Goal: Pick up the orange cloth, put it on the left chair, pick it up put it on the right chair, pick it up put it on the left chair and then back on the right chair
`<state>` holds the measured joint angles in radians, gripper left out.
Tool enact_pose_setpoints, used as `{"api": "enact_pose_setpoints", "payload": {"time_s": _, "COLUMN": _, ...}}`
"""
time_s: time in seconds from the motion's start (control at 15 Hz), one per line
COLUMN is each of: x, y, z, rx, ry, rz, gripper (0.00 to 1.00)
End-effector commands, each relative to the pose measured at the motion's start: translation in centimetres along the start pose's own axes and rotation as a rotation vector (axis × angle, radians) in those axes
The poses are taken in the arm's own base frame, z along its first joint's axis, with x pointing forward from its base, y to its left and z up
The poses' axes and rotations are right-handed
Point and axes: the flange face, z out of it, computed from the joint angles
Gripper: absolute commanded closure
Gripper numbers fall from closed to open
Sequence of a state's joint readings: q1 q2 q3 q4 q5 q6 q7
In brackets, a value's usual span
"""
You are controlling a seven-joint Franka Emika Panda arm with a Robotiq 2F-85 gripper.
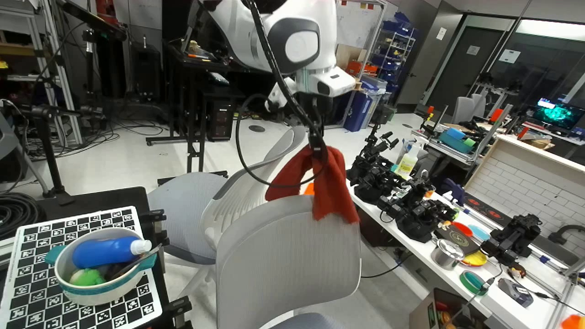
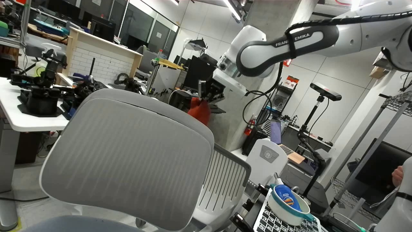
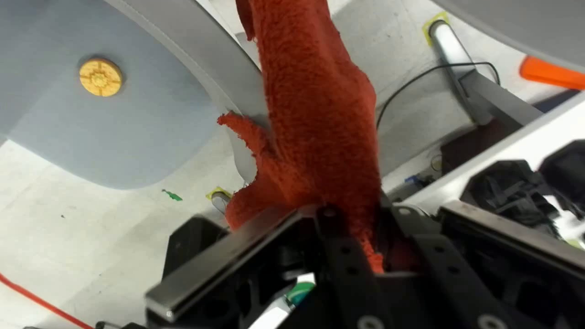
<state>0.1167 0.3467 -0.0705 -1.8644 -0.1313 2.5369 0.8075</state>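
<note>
Pale floor (image 1: 119, 169), concrete pillar (image 2: 273, 16)

In exterior view, left chair (image 1: 242, 201) partly hidden behind right chair (image 1: 288, 260); wrist view crops orange cloth (image 3: 315, 105)

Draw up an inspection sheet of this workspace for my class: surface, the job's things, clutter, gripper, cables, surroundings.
Surface: white table carries black tabletop arms; black table carries a patterned board.
Job's things: orange cloth hangs from the gripper by the right chair, a flap on each side of the fingers; left chair stands next to it.
Clutter: bowl on the patterned board holds a blue bottle and a green object; yellow disc on a chair seat.
Gripper: shut on the orange cloth.
Cables: black arm cable loops across the orange cloth in an exterior view; coiled cable near the black table.
Surroundings: lit monitor; what looks like a person's hand at the picture's edge.
</note>
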Motion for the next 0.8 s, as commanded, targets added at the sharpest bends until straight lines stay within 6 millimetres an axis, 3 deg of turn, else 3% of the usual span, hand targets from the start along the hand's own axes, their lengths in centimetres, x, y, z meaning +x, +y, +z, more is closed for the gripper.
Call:
{"api": "enact_pose_setpoints", "payload": {"time_s": 0.0, "x": 0.7, "y": -1.9, "z": -8.4, "rx": 0.070, "ry": 0.072, "rz": -0.036, "gripper": 0.96}}
{"api": "enact_pose_setpoints", "payload": {"time_s": 0.47, "x": -0.3, "y": -7.6, "z": -19.4, "rx": 0.205, "ry": 0.164, "rz": -0.092, "gripper": 0.96}}
{"api": "enact_pose_setpoints", "payload": {"time_s": 0.6, "x": -0.8, "y": -9.0, "z": -21.1, "rx": 0.232, "ry": 0.171, "rz": -0.109, "gripper": 0.96}}
{"api": "enact_pose_setpoints", "payload": {"time_s": 0.73, "x": -1.3, "y": -10.0, "z": -21.3, "rx": 0.244, "ry": 0.169, "rz": -0.121, "gripper": 0.96}}
